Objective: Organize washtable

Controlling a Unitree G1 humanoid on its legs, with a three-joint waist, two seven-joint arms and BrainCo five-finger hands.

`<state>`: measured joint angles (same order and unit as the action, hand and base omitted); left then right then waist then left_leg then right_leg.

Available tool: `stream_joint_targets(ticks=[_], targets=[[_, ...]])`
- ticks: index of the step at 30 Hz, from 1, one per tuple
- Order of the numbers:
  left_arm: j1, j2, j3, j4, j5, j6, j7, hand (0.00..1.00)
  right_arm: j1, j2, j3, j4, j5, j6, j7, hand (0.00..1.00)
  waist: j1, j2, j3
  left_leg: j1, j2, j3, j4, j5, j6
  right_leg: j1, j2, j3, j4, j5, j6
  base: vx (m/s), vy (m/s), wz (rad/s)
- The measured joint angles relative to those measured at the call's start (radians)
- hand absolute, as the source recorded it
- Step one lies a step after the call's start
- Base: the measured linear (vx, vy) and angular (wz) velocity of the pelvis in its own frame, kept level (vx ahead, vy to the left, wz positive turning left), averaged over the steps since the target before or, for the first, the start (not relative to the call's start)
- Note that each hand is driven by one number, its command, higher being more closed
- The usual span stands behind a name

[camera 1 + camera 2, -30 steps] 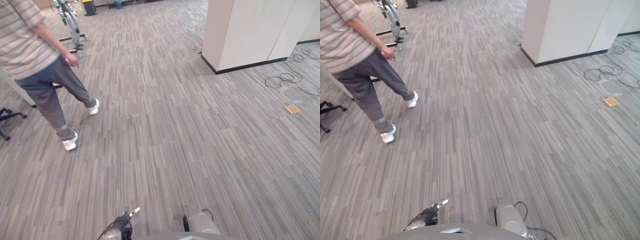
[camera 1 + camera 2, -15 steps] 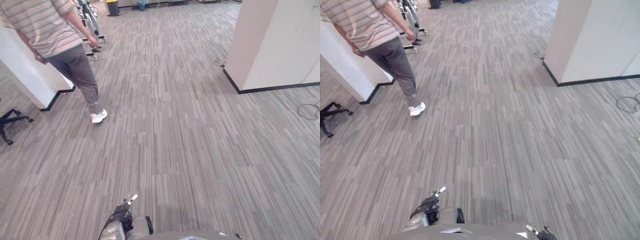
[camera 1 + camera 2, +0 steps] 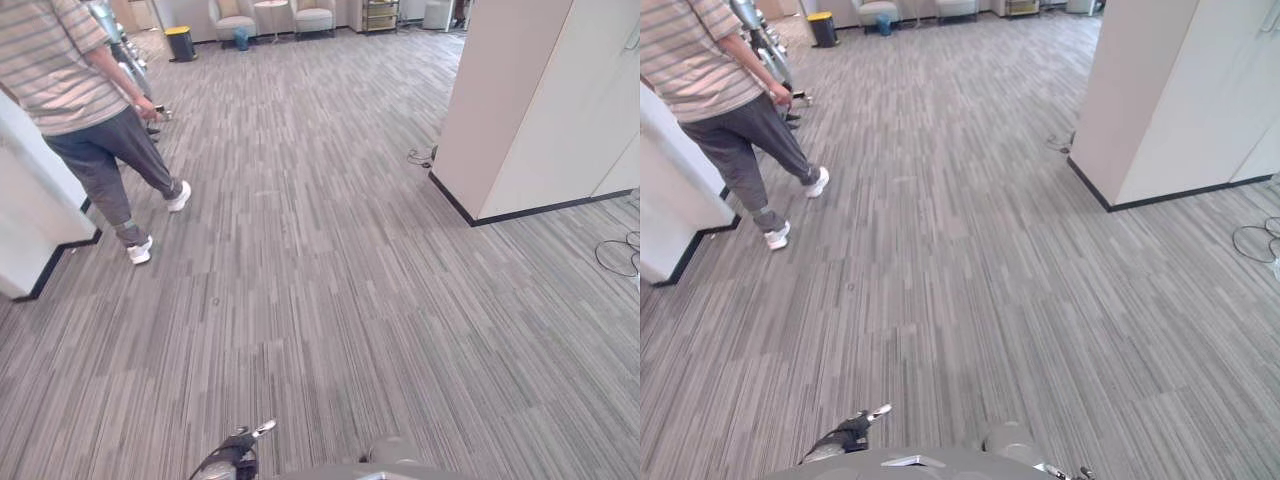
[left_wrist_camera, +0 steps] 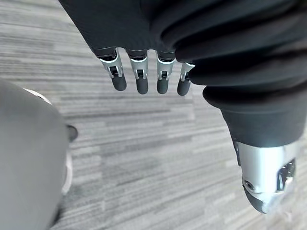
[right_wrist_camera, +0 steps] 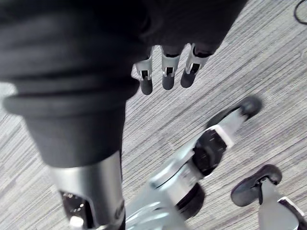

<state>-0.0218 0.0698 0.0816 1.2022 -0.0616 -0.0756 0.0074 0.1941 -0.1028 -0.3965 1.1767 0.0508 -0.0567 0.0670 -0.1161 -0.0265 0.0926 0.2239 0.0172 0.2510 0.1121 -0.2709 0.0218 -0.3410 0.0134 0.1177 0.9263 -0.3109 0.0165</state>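
My left hand and right hand hang with fingers loosely straight, holding nothing (carpet below); a person at ten o'clock, a pillar at two

Grey striped carpet runs from the bottom edge of the head views up to the top. At the bottom edge, left of centre, the left hand pokes into the frame over this carpet. Seen from its wrist, its fingers hang straight in a row, the thumb apart from them, and they hold nothing. The right hand hangs over the carpet in the same way, with its fingers relaxed and empty.
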Motion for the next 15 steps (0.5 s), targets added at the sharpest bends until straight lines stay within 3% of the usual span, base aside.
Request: stream_joint_targets(ticks=[1,2,3,4,5,6,7,8,9,11,13,15], targets=[[-0.017,-0.026,0.013,-0.021,-0.001,-0.002,0.003,0.0,0.007,0.006,-0.004,0.003,0.001,0.004,-0.002,0.0,0.004,-0.006,0.005,0.04,0.003,-0.004,-0.004,-0.052,-0.026,-0.082,-0.006,-0.033,-0.243,0.053,0.026,0.29,-0.201,0.06],[-0.019,-0.034,0.018,-0.029,-0.001,-0.005,0.002,0.0,0.008,0.006,-0.004,0.003,0.001,0.005,-0.003,0.0,0.002,-0.007,0.005,0.054,0.003,-0.005,-0.004,-0.074,-0.03,-0.095,-0.012,-0.038,-0.358,0.113,0.022,0.74,-0.363,0.26],[-0.019,-0.062,0.014,-0.022,0.0,-0.009,0.002,0.0,0.015,-0.006,-0.004,0.007,0.001,0.005,-0.003,0.0,-0.016,0.009,-0.004,0.08,0.018,-0.046,0.0,-0.109,-0.007,-0.1,-0.016,-0.082,-0.349,0.22,-0.034,0.81,-0.351,0.46],[-0.023,-0.074,0.023,-0.022,0.001,-0.009,-0.006,0.0,0.016,0.003,-0.026,0.005,0.001,0.003,-0.008,0.0,-0.016,0.016,-0.001,0.065,0.023,-0.083,0.092,-0.079,-0.051,-0.101,-0.027,-0.088,-0.262,0.135,-0.053,0.79,-0.383,0.55],[-0.021,-0.081,0.047,-0.033,0.001,-0.009,-0.008,0.0,0.015,0.006,-0.031,0.0,0.001,0.003,-0.008,0.0,-0.014,0.007,0.007,0.048,0.028,-0.1,0.171,-0.067,-0.068,-0.088,-0.038,-0.095,-0.232,0.1,-0.063,0.71,-0.357,0.42],[-0.012,-0.101,0.116,-0.036,0.003,-0.008,-0.008,0.0,0.015,0.005,-0.027,-0.015,0.007,0.005,-0.01,0.0,-0.008,0.02,0.016,-0.023,0.065,-0.124,0.425,-0.035,-0.102,-0.03,-0.031,-0.121,-0.232,0.056,-0.089,0.52,-0.308,0.28],[-0.009,-0.107,0.15,-0.038,0.004,-0.008,-0.008,0.0,0.015,0.008,-0.017,-0.034,0.008,0.007,-0.011,0.0,-0.004,0.032,0.02,-0.076,0.09,-0.129,0.565,0.017,-0.123,0.008,-0.021,-0.128,-0.246,0.041,-0.098,0.62,-0.333,0.24],[-0.002,-0.113,0.207,-0.058,0.008,-0.006,-0.01,0.0,0.015,0.007,0.02,-0.073,0.008,0.005,-0.01,0.0,0.002,0.044,0.019,-0.169,0.135,-0.139,0.841,0.106,-0.171,0.091,0.004,-0.141,-0.292,0.026,-0.112,0.54,-0.282,0.04],[0.007,-0.114,0.236,-0.082,0.008,-0.007,-0.011,0.0,0.014,0.005,0.055,-0.101,0.008,0.001,-0.013,0.0,0.02,0.038,0.022,-0.247,0.16,-0.131,1.03,0.159,-0.194,0.174,0.018,-0.143,-0.35,0.026,-0.114,0.44,-0.218,-0.03],[0.026,-0.114,0.242,-0.117,0.008,-0.011,-0.013,0.0,0.015,-0.008,0.093,-0.108,0.008,0.005,-0.027,0.0,0.031,0.033,0.019,-0.34,0.165,-0.108,1.127,0.157,-0.167,0.302,0.015,-0.134,-0.454,0.026,-0.114,0.17,-0.041,0.0],[0.028,-0.112,0.242,-0.141,0.002,-0.016,-0.016,0.0,0.023,-0.015,0.088,-0.106,0.009,0.018,-0.031,0.0,0.05,0.034,0.019,-0.419,0.176,-0.064,1.033,0.121,-0.109,0.388,0.005,-0.115,-0.538,0.026,-0.113,-0.01,0.027,-0.12],[0.029,-0.099,0.263,-0.151,-0.011,-0.021,-0.012,0.0,0.015,0.001,0.004,-0.105,0.014,0.023,-0.038,0.0,0.059,0.019,0.029,-0.442,0.176,0.019,0.657,0.065,-0.078,0.448,-0.026,-0.062,-0.57,0.019,-0.081,-0.17,0.029,-0.55]])
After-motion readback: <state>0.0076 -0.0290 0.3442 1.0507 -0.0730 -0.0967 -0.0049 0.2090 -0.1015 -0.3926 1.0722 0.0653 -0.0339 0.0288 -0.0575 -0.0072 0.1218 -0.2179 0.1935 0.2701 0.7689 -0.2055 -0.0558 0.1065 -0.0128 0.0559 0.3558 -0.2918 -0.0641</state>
